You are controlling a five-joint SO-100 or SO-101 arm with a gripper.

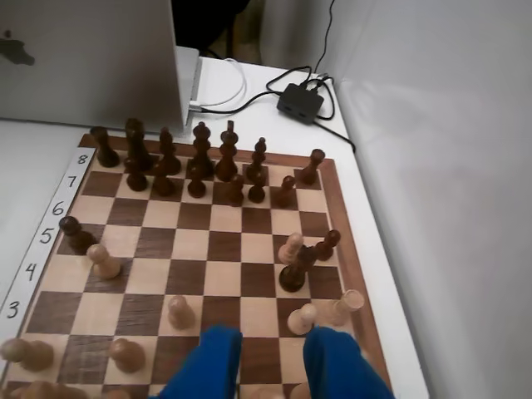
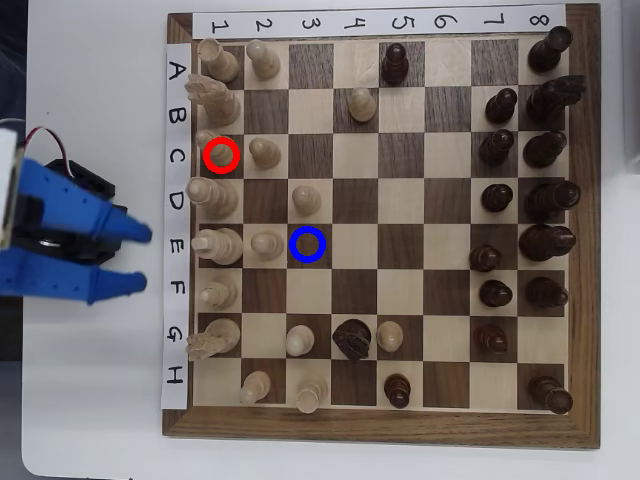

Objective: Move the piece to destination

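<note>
In the overhead view the piece (image 2: 221,154), small, pale and round-topped, stands on square C1 inside a red circle at the board's left edge. The destination (image 2: 308,245) is the empty dark square E3, ringed in blue, to the lower right of the piece. My blue gripper (image 2: 145,259) is open and empty, off the board to the left, level with rows E and F. In the wrist view its fingers (image 1: 204,366) frame the bottom edge and the gripper (image 1: 273,342) is open. The piece is out of view there.
Pale pieces (image 2: 267,244) crowd columns 1 and 2 between gripper and destination, and a pale pawn (image 2: 306,198) stands just above it. Dark pieces (image 2: 495,198) fill the right side. A silver laptop (image 1: 91,58) and a black cable hub (image 1: 301,100) lie beyond the board.
</note>
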